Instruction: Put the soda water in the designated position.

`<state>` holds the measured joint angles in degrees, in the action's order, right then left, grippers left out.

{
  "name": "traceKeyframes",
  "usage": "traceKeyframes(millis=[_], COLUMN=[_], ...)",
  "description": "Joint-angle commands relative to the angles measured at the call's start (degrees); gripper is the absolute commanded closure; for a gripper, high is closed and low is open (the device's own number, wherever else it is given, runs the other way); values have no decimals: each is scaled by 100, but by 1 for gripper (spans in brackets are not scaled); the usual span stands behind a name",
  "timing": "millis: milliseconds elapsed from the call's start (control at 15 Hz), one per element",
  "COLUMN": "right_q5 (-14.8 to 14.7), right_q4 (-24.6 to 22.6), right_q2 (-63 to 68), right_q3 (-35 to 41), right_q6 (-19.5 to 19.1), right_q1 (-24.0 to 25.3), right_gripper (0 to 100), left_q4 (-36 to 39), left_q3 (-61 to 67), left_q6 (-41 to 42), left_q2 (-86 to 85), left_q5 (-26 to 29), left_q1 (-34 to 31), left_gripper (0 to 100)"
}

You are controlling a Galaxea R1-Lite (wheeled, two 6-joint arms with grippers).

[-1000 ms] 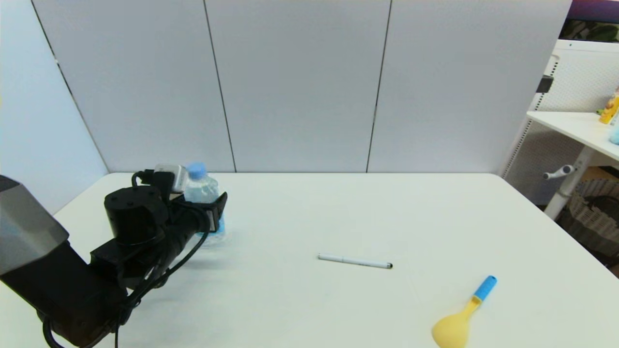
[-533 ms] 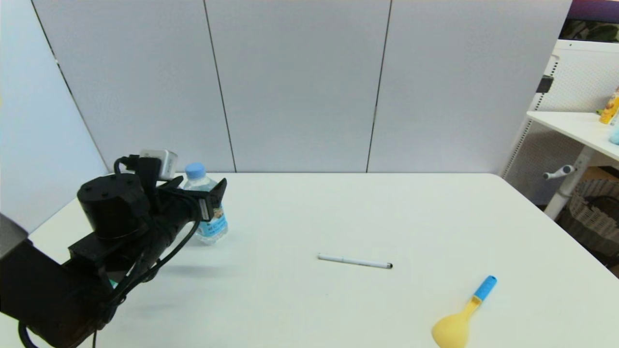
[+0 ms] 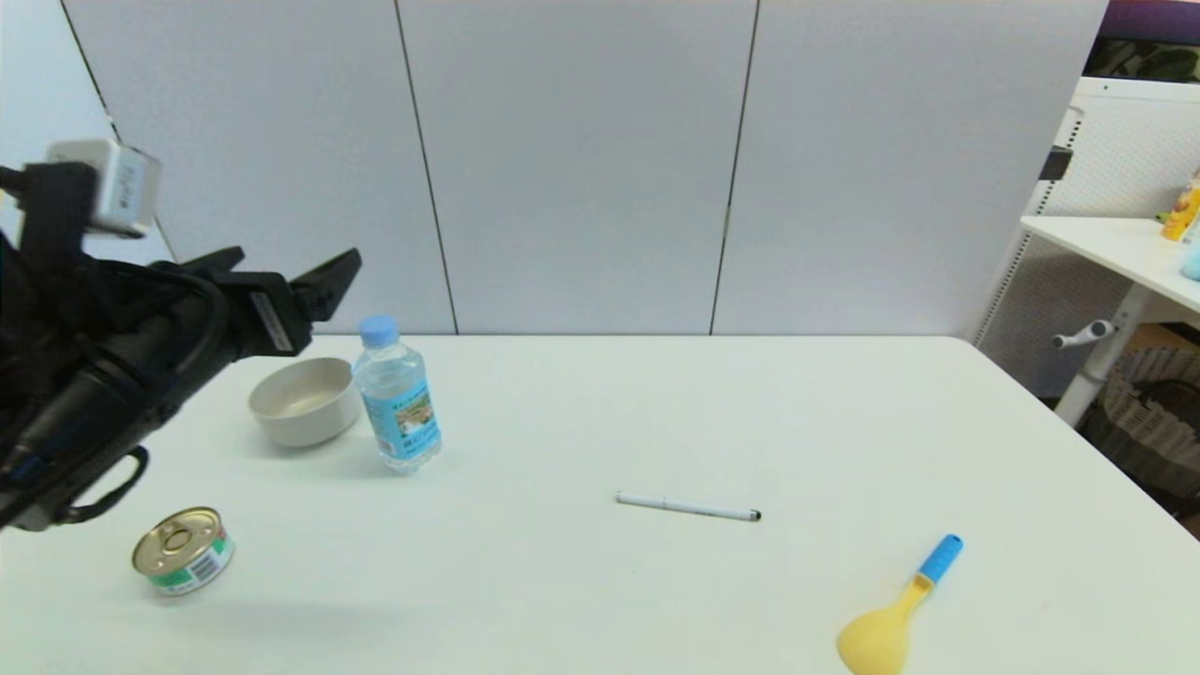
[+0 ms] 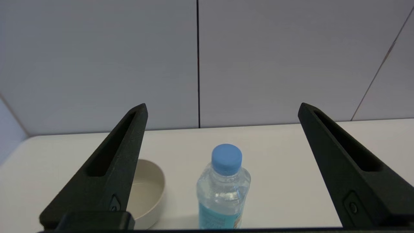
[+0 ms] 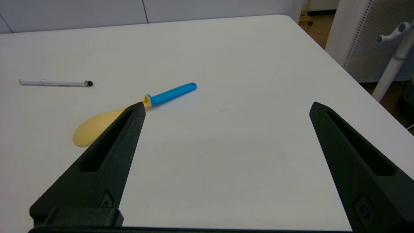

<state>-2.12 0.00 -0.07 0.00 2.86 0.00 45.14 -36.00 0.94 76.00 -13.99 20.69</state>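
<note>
The soda water (image 3: 397, 397) is a small clear bottle with a light blue cap and blue label, standing upright on the white tabletop (image 3: 600, 422) just right of a beige bowl (image 3: 302, 401). My left gripper (image 3: 286, 264) hangs open in the air, above and to the left of the bottle, holding nothing. The left wrist view shows the soda water (image 4: 223, 187) standing free, lower down between the spread fingers (image 4: 110, 171), with my left gripper (image 4: 223, 108) clear of it. My right gripper (image 5: 226, 106) is open over the table's right side, out of the head view.
A small tin can (image 3: 182, 550) stands near the front left. A white pen (image 3: 687, 507) lies mid-table. A yellow spoon with a blue handle (image 3: 898, 615) lies at the front right, also seen from the right wrist as the spoon (image 5: 129, 113). A side table (image 3: 1116, 248) stands right.
My left gripper has let go of the bottle and pulled back up and to the left. The bottle stays standing; the bowl and the can have come into view.
</note>
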Motion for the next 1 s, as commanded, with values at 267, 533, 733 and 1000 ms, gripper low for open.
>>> traceKeyframes(millis=[267,533,733,1000], right_q5=[1,1,1,1], right_q4=[0,0,0,0], right_q2=[7,7,7,7], right_q3=[0,0,0,0], right_q6=[4,4,-5,4], right_q1=[0,0,0,0], right_gripper=[0,0,0,0], left_q4=[-3714,-3714,-3741,-3785], left_q3=[-171,1719,2835,3530], left_q6=[521,574,574,653], left_q2=[-3205,-4594,-5455,-6176], left_q5=[46,72,1347,2278], left_q1=[-1146,-1225,-1998,-2350], left_gripper=[0,0,0,0])
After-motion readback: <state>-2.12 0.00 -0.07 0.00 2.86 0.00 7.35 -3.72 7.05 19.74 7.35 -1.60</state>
